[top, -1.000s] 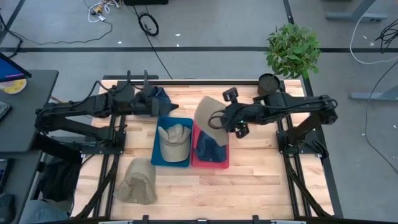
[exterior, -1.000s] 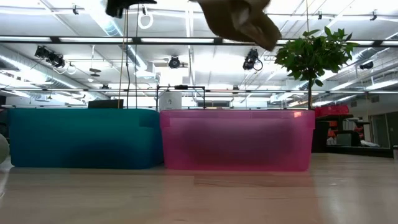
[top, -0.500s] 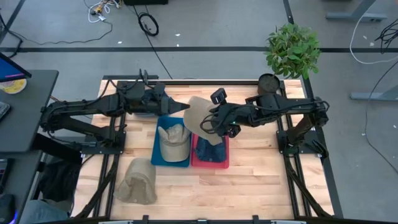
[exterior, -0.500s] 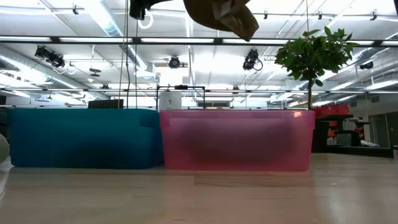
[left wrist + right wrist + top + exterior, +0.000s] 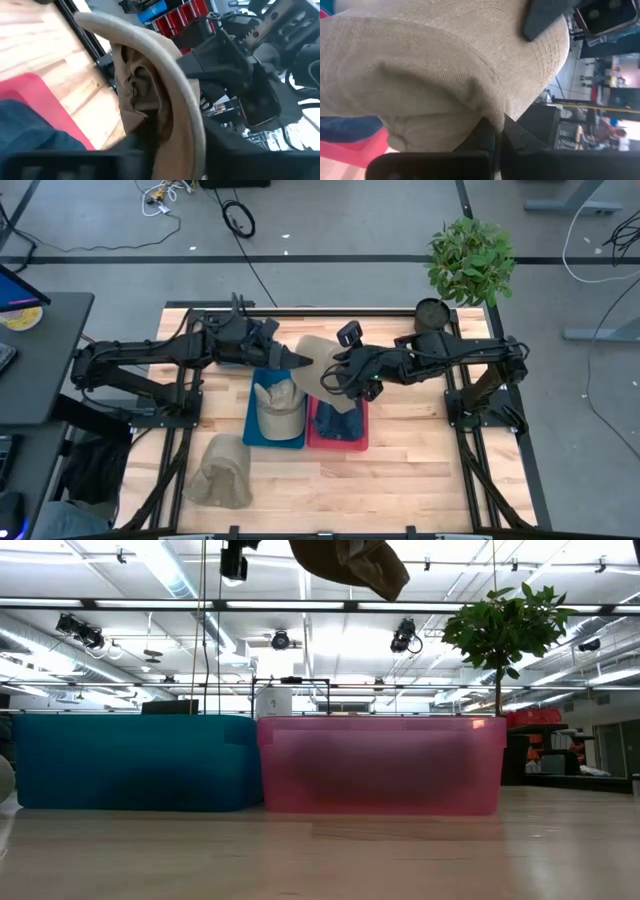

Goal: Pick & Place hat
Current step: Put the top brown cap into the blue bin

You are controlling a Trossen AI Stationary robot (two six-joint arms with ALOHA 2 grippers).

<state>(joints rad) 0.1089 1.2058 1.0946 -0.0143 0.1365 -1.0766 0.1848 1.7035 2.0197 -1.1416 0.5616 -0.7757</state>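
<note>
A tan hat [image 5: 313,354] hangs in the air above the gap between the blue bin [image 5: 252,420] and the pink bin [image 5: 340,442]. It shows at the top of the low view as the tan hat [image 5: 350,562]. My right gripper [image 5: 330,377] is shut on it from the right. My left gripper [image 5: 300,361] reaches in from the left and is closing on its brim. A tan cap [image 5: 279,406] lies in the blue bin, a dark blue hat [image 5: 335,418] in the pink bin. My left gripper has the hat's stiff curved brim [image 5: 192,135] between its two fingers, coming level from the table's left. One finger [image 5: 545,17] lies on the outer side of the hat. The hat is clear of both bins. My right gripper pinches a fold of the hat's soft cloth at the crown's lower edge [image 5: 487,112] between its two fingers [image 5: 512,137]. It comes slanting down from the table's right. The hat is lifted clear, its crown bulging out past the fingers.
A second tan bucket hat [image 5: 220,470] lies on the wooden table near its front left. A potted plant [image 5: 470,258] stands beyond the far right corner. The two bins sit side by side mid-table, directly under the held hat.
My right gripper has carried the tan hat toward the table's left, from over the pink bin to over the seam between the bins. My left gripper has swung toward the right from the far left corner and reached the hat's brim.
</note>
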